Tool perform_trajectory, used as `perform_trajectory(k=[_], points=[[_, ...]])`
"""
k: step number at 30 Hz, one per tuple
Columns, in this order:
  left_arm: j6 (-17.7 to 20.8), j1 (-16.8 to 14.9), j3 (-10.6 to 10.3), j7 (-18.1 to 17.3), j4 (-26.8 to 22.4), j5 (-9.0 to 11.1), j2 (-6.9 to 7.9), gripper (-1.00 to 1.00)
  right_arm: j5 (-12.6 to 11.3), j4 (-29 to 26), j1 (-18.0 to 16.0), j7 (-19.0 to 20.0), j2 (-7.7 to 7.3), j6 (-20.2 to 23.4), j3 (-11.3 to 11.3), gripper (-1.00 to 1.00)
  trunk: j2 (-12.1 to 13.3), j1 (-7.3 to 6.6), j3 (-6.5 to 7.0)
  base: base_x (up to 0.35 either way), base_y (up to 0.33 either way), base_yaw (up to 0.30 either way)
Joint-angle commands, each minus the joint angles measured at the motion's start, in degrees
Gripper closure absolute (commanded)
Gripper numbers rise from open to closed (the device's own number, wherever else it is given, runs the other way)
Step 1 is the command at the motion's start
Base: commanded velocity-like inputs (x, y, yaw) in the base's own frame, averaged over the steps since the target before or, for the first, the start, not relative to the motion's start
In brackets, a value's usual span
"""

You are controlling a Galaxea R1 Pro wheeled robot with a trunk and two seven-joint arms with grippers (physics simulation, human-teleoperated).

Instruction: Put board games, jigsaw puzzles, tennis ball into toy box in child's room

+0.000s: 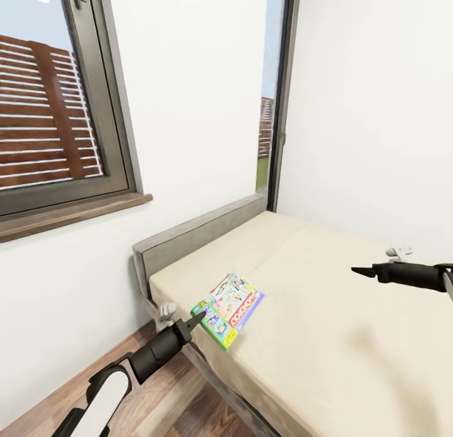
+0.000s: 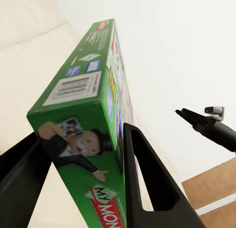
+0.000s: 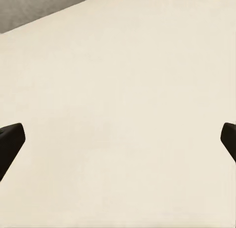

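One board game (image 1: 229, 309) is all that shows of the six toys, so the task looks early. Going left to right: the left gripper (image 1: 196, 320) reaches in from the lower left and has the box by its near end, at the bed's (image 1: 327, 336) near corner. In the left wrist view the green Monopoly box (image 2: 91, 119) sits between the black fingers (image 2: 147, 183), jaws clamped on its end, and it looks tilted up off the mattress, though whether the far end is clear of it is hard to tell. Further right, the right gripper (image 1: 365, 271) hovers over bare mattress, well apart from the box; the right wrist view has its fingertips (image 3: 11, 142) wide apart with nothing between them. Second bed game not seen here, possibly out of frame. Toy box, table, puzzles and ball are elsewhere. Judgement: nothing confirmed boxed yet; this game needs carrying to the table, then the remaining five.
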Motion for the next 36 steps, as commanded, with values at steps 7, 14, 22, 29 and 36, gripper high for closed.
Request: perform_trajectory(k=[7, 14, 22, 29, 36], points=[[0.06, 0.57, 0.12, -0.13, -0.25, 0.35, 0.09, 1.0, 0.07, -7.79, 3.53, -0.05, 0.18, 8.06, -0.3, -1.0, 2.8, -1.55, 0.83, 0.0, 0.0, -0.17], [0.06, 0.58, 0.12, -0.15, -0.26, 0.34, 0.02, 1.0, 0.07, -8.52, 3.71, -0.05, 0.14, 8.21, -0.31, -1.0, 5.6, -3.09, 1.74, 0.0, 0.0, -0.186], [-0.25, 0.9, 0.05, -3.48, -0.03, -0.23, -0.11, 1.0, 0.02, -14.28, 7.37, -0.01, 0.17, 8.3, -0.32, -1.0, 6.01, -3.31, 1.87, 0.068, 0.0, -0.026], [0.69, 0.96, 0.18, -3.5, 0.15, -0.16, -0.61, 1.0, -0.03, -15.46, 8.11, -0.06, 0.19, 8.33, -0.36, -1.0, 7.61, -4.19, 2.58, 0.06, 0.0, -0.001], [0.5, 0.96, 0.16, -3.55, 0.04, -0.33, -0.61, 1.0, -0.1, -15.96, 8.15, -0.02, 0.12, 8.39, -0.4, -1.0, 10.02, -5.51, 3.66, 0.002, 0.0, -0.155]])
